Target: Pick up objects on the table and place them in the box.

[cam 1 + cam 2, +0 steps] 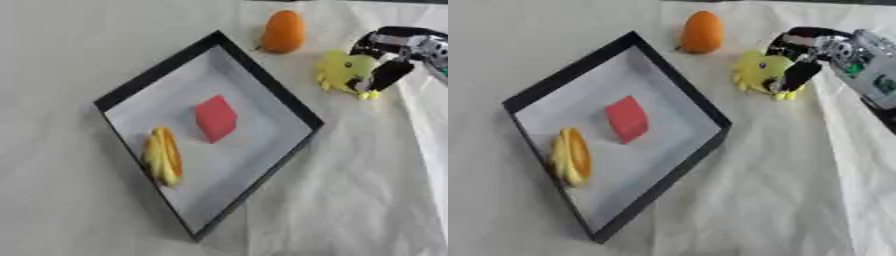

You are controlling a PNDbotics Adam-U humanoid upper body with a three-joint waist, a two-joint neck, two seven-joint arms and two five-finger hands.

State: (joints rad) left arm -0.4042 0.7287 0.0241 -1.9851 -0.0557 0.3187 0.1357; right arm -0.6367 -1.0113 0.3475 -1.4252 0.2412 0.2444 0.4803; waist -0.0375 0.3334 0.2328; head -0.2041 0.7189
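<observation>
A white cloth is spread over the table. On it, a flat box with a black rim and a white floor is set at a slant. Inside the box, a red block and a yellow and orange toy are seen, a little apart. The right hand is curled round a yellow toy, just beside the box's far right edge. An orange fruit is seen near the box's far corner.
</observation>
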